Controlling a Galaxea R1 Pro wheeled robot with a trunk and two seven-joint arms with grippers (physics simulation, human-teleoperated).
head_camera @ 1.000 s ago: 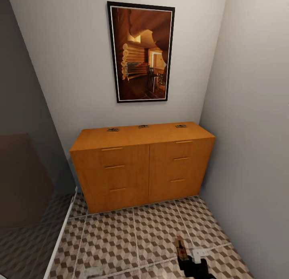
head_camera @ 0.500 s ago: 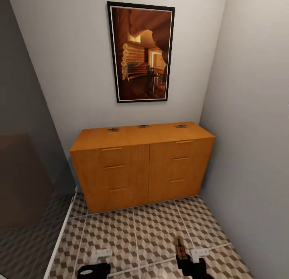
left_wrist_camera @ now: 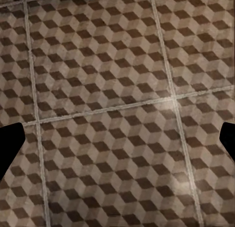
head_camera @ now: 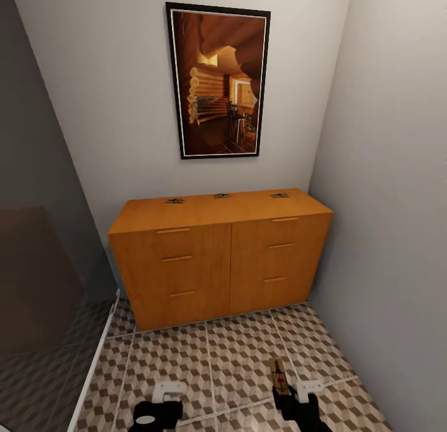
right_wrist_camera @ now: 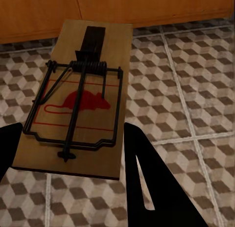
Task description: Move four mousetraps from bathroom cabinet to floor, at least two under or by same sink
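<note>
The orange-brown cabinet (head_camera: pixel 220 258) stands against the far wall, and its base also shows in the right wrist view (right_wrist_camera: pixel 147 7). Three mousetraps lie along the back of its top: left (head_camera: pixel 174 201), middle (head_camera: pixel 221 196) and right (head_camera: pixel 279 195). Low at the front right, my right gripper (head_camera: pixel 281 393) (right_wrist_camera: pixel 72 130) is shut on another mousetrap (head_camera: pixel 279 373) (right_wrist_camera: pixel 83 102), held flat above the cube-patterned bathroom floor (head_camera: pixel 205 357). My left gripper (head_camera: pixel 158 408) (left_wrist_camera: pixel 117 144) hangs open over bare tiles (left_wrist_camera: pixel 112 90) at the front left. The bathroom sink is out of view.
A framed picture (head_camera: pixel 218 81) hangs above the cabinet. The grey side wall (head_camera: pixel 391 202) runs close along the right. A white floor strip (head_camera: pixel 93 370) divides the patterned tiles from a darker shaded section (head_camera: pixel 37 370) at the left.
My left gripper has risen into the head view at the bottom left. The right gripper has lifted slightly with the mousetrap in it. The camera has not moved.
</note>
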